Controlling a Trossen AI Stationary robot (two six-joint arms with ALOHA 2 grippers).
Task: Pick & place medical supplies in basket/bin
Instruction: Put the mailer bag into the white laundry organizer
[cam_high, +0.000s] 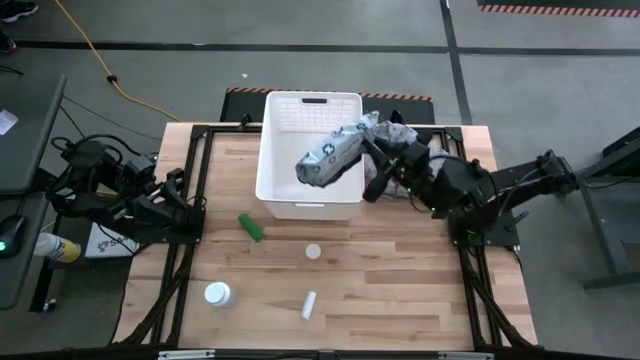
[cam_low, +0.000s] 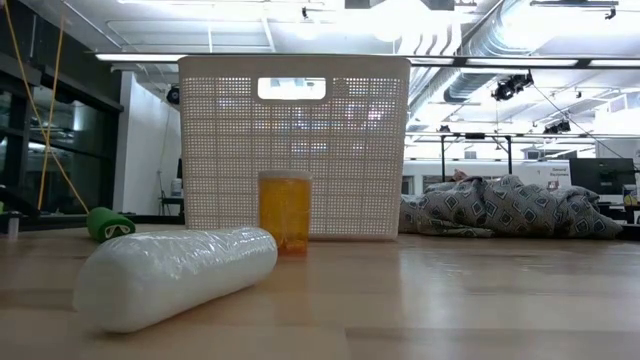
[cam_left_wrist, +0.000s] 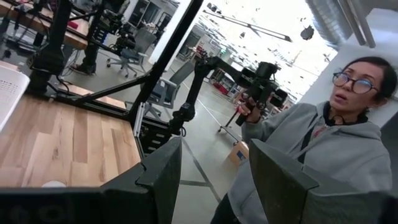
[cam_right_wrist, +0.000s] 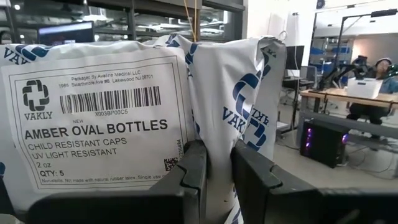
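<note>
Right gripper (cam_right_wrist: 214, 171) clamped on a fold of a grey-white packet (cam_high: 330, 157) with a white label, held in the air over the right half of the white bin (cam_high: 285, 185), tilted, upper end toward the grey cloth (cam_high: 395, 130) at the bin's far right corner. Label text readable in the right wrist view: "AMBER OVAL BOTTLES".

Left gripper (cam_left_wrist: 211, 180) parked at the table's left edge, fingers apart, nothing between them, pointed off the table toward a person (cam_left_wrist: 323, 143) in a grey hoodie.

On the wood table (cam_high: 400, 300), near side of the bin: green cylinder (cam_high: 251, 227) just off the bin's near left corner; small white cap-topped bottle (cam_high: 314, 251) near the middle, amber-bodied (cam_low: 286, 212) in the low view; white bottle (cam_high: 217, 294) toward the near left; white tube (cam_high: 309, 304) lying toward the near centre, well apart from the others. All four outside the bin.
</note>
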